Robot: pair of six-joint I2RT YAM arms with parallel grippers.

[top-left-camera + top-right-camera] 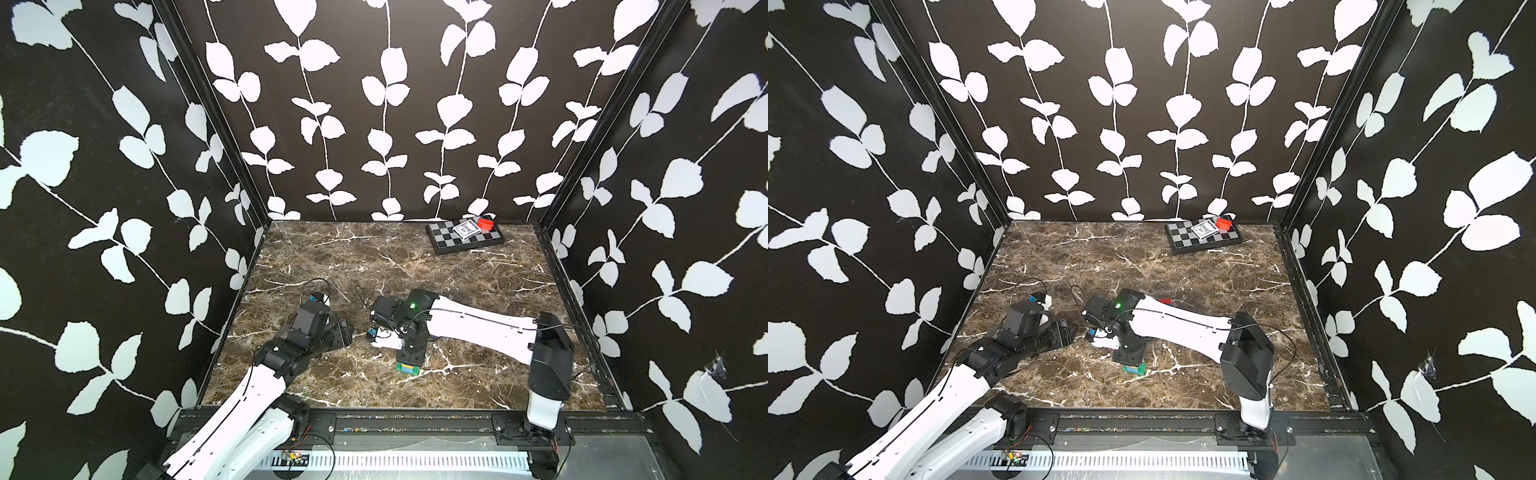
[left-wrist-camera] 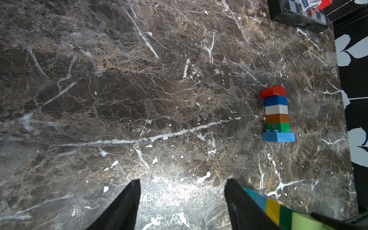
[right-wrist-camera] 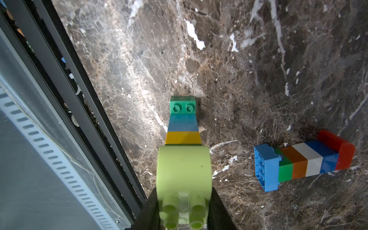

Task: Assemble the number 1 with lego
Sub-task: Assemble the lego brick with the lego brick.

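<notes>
Item one: held lego stack (image 3: 183,129). From the grip outward it runs pale green rounded brick, dark green, yellow, light blue, green. Its long axis continues the line of the right gripper (image 3: 184,215), and the green studded end is lowest, at the marble table (image 1: 374,257); actual contact cannot be confirmed. In a top view the stack (image 1: 409,368) projects from under the right wrist toward the table's near edge.

Item two: lying lego stack (image 3: 302,161). It lies flat on its side on the marble, beside the first and apart from it. A light blue oblong base is at one end, then green, orange, white and blue, with a red cap at the other end. In a top view only the red end (image 1: 1165,300) shows beyond the right arm.

Right gripper: clamped on the pale green brick.

Left gripper (image 2: 182,199): fingers spread, bare marble between them. The held stack (image 2: 272,209) passes just beside one finger; touching or not cannot be told.

Far right corner: a chessboard (image 1: 444,232) bears a card deck (image 1: 464,230) and a red block (image 1: 485,225).
</notes>
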